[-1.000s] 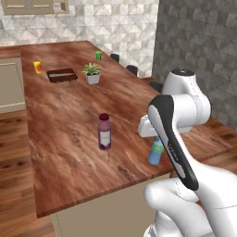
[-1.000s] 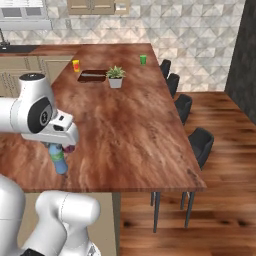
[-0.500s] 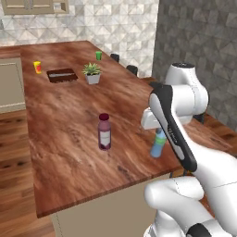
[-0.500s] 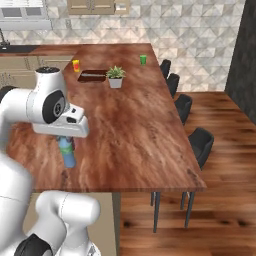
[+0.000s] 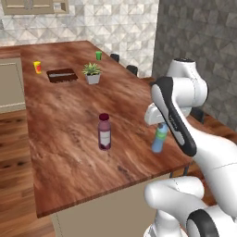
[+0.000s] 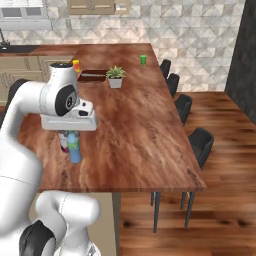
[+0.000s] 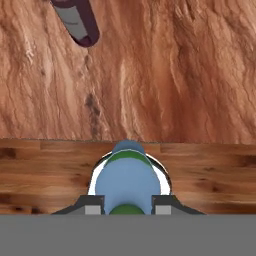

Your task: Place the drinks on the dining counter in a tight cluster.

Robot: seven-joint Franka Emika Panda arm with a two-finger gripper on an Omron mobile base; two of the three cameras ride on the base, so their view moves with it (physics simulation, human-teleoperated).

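Note:
My gripper is shut on the small light-blue bottle with a green band, holding it by the top just above the near right edge of the dining counter. In the right base view the gripper holds this bottle right beside the purple-capped bottle, which my hand partly hides. The purple-capped bottle stands upright mid-counter, left of the held one. In the hand view the blue bottle sits between the gripper's fingertips, with the purple-capped bottle at upper left.
At the far end of the counter are a potted plant, a dark tray, an orange cup and a green cup. Dark chairs line the counter's right side. Wooden floor lies past the edge.
The arm has carried the light-blue bottle from the counter's near edge inward and a little up, closer to the purple-capped bottle. The purple-capped bottle has stayed put.

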